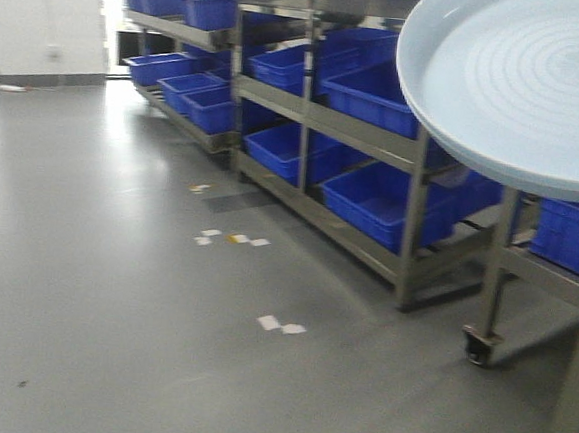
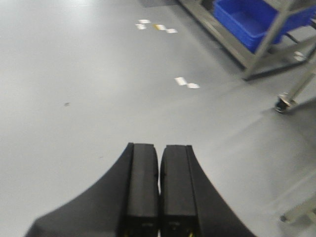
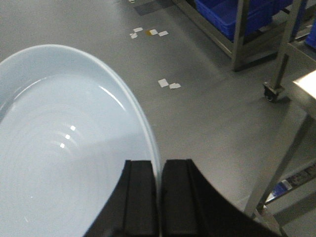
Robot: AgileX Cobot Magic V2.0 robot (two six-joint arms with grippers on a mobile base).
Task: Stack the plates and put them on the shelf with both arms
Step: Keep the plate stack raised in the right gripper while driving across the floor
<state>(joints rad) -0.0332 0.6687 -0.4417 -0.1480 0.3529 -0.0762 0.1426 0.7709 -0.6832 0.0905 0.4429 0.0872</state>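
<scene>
While the right gripper (image 3: 159, 168) pinches its rim, the plate (image 3: 64, 148) seems steeply tilted.

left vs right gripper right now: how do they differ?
The left gripper is shut with nothing between its fingers. The right gripper is shut on the rim of the plate. The left gripper has only bare floor ahead of it, while the right gripper has the plate spreading out to one side. Both are matte black and have their jaws closed.

Left end effector (image 2: 159, 150) and right end effector (image 3: 160, 165) closed.
</scene>
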